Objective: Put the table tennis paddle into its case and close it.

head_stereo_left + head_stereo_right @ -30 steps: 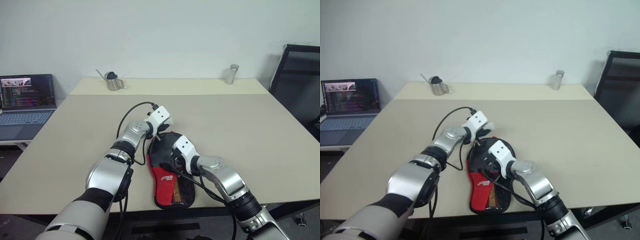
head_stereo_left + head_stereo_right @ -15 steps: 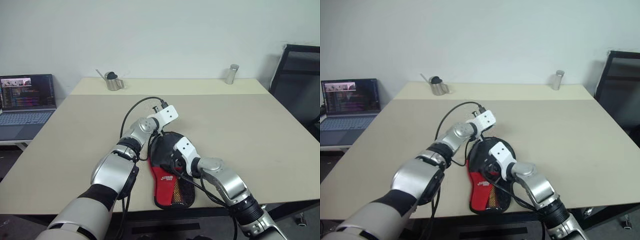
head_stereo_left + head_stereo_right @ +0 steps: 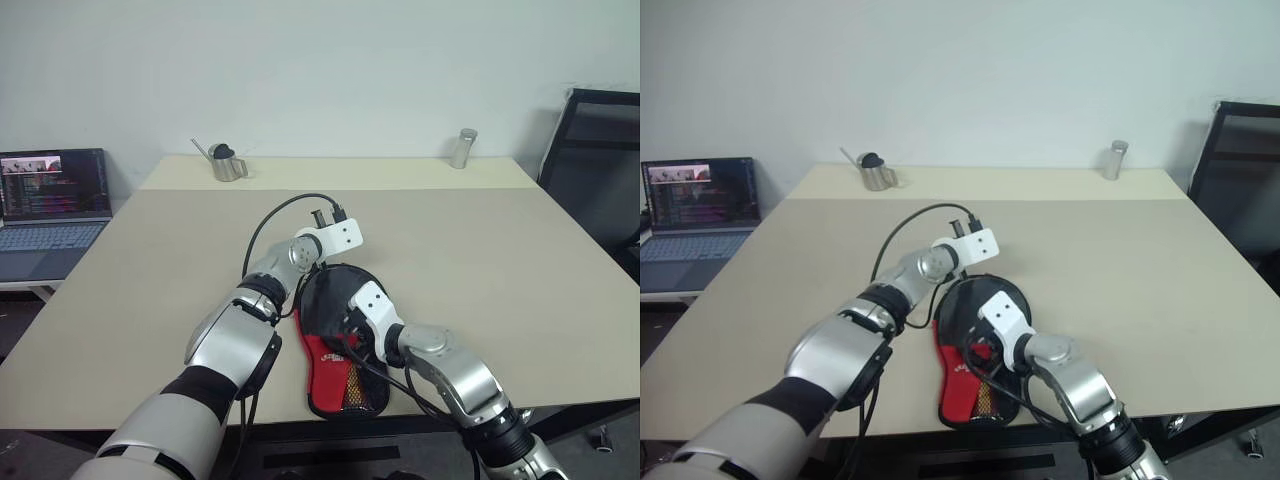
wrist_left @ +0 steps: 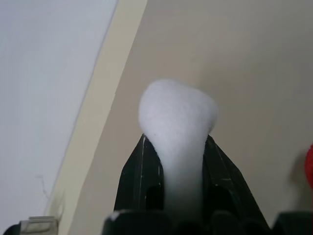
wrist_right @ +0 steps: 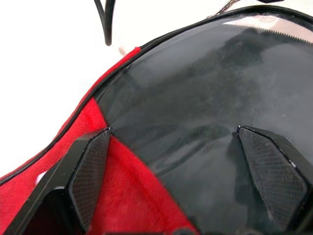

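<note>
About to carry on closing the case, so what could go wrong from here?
The case lies close to the table's near edge, so a tug might slide it off. The right gripper is open over the black head, holding the case down. The left gripper is shut beyond the case; its looping cable could snag.

The right end effector (image 3: 352, 322) covered the middle of the case (image 3: 335, 345), so the zipper edge there could not be read. The table tennis paddle stayed unseen. The laptop (image 3: 52, 210) was cut by the picture's edge, its screen too small to read.
</note>
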`<state>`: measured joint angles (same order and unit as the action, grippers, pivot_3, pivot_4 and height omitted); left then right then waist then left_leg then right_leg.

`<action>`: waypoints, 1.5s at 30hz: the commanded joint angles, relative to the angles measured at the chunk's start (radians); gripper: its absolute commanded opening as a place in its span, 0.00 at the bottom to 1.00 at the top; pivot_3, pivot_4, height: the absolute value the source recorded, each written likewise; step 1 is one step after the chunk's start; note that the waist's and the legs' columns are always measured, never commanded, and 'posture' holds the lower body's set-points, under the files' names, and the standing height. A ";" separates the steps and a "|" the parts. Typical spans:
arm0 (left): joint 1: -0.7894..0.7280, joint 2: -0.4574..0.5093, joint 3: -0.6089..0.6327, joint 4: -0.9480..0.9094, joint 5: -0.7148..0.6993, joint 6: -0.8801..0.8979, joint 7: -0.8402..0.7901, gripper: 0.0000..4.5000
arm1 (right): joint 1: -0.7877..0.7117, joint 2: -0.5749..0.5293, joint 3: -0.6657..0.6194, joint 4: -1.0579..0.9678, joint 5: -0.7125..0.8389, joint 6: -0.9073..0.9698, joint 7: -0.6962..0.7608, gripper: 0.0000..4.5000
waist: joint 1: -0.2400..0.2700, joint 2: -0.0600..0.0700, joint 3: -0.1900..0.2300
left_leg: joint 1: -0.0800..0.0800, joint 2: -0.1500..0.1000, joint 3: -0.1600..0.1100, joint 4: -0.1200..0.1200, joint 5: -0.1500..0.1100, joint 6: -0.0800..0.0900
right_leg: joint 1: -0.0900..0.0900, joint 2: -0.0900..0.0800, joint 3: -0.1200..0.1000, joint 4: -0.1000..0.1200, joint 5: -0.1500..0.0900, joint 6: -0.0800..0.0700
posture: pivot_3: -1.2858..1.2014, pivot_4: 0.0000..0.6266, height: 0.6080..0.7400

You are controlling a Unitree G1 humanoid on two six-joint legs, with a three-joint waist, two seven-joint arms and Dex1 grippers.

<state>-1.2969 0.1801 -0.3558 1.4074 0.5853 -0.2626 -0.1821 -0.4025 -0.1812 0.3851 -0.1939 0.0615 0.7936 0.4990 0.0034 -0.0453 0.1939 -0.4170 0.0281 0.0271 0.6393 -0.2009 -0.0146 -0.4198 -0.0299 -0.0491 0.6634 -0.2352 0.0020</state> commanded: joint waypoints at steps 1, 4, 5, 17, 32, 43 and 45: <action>-0.061 -0.036 -0.035 -0.023 0.041 -0.022 0.059 0.10 | 0.077 -0.022 0.076 0.049 -0.002 0.115 0.005 1.00 | 0.000 0.000 0.000 | 0.000 0.000 0.000 0.000 0.000 0.000 | 0.000 0.000 0.000 0.000 0.000 0.000 | 0.52 0.24 1.00; -0.086 -0.057 -0.043 -0.021 0.057 -0.015 0.086 0.10 | 0.087 -0.019 0.079 0.029 0.000 0.133 -0.005 1.00 | -0.001 0.000 0.000 | 0.000 0.000 0.000 0.000 0.000 0.000 | 0.000 0.000 0.000 0.000 0.000 0.000 | 0.52 0.24 1.00; -0.092 -0.062 -0.042 -0.020 0.059 -0.013 0.089 0.10 | 0.090 -0.019 0.079 0.025 0.001 0.137 -0.008 1.00 | -0.001 0.000 0.000 | 0.000 0.000 0.000 0.000 0.000 0.000 | 0.000 0.000 0.000 0.000 0.000 0.000 | 0.52 0.24 1.00; -0.146 -0.122 -0.054 -0.020 0.090 -0.036 0.096 0.10 | 0.097 -0.009 0.082 0.018 0.010 0.141 -0.026 1.00 | 0.000 -0.001 0.000 | 0.000 0.000 0.000 0.000 0.000 0.000 | 0.000 0.000 0.000 0.000 0.000 0.000 | 0.52 0.24 1.00; -0.036 -0.164 -0.065 -0.018 0.078 -0.088 -0.146 0.10 | 0.087 0.003 0.088 0.032 0.010 0.130 -0.026 1.00 | -0.003 0.000 -0.002 | 0.000 0.000 0.001 0.000 -0.001 0.000 | 0.000 0.000 0.000 -0.001 0.000 0.000 | 0.52 0.24 1.00; -0.016 -0.164 -0.039 -0.025 0.035 -0.086 -0.191 0.65 | 0.080 0.005 0.091 0.036 0.008 0.126 -0.024 1.00 | -0.005 0.000 -0.010 | 0.000 0.001 0.001 0.000 -0.001 0.000 | 0.000 0.000 0.001 0.000 0.000 0.000 | 0.52 0.24 1.00; -0.017 -0.154 -0.051 -0.027 0.045 -0.105 -0.179 0.81 | 0.072 0.006 0.090 0.042 0.005 0.121 -0.025 1.00 | -0.005 0.000 -0.011 | 0.000 0.001 0.001 0.000 -0.001 0.000 | 0.000 0.000 0.001 0.000 0.000 0.000 | 0.52 0.24 1.00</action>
<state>-1.3007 0.0249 -0.4040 1.4173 0.6326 -0.3415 -0.3766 -0.3732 -0.1703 0.4205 -0.2432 0.0596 0.8379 0.4554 -0.0014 -0.0457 0.1831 -0.4164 0.0288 0.0279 0.6396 -0.2017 -0.0150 -0.4198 -0.0294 -0.0481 0.6631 -0.2353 0.0020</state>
